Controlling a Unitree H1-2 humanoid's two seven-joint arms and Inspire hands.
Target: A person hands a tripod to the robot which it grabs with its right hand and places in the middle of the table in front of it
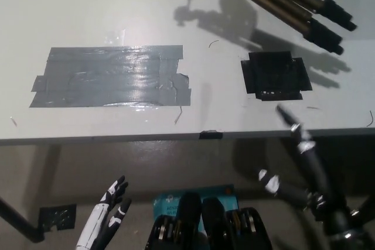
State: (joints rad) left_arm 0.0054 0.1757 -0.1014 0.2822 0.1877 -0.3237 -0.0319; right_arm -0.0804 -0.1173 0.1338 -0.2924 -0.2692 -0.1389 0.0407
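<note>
Head view: white table (117, 4) is carrying a grey tape patch (111, 77) and a black patch (275, 74). Tripod (293, 7) is hanging tilted over the far right corner, clear of both hands. Right hand (313, 182) is hovering at the near edge, fingers apart, empty. Left hand (108, 218) is resting lower left, fingers apart.

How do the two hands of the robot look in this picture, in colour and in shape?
The left hand has a slender white shell, and its fingers are black with white patches. The right hand is black, with thin, rod-like fingers that carry small pale, shiny patches. It is blurred, so finer markings cannot be read. No cables show clearly on either hand.
</note>
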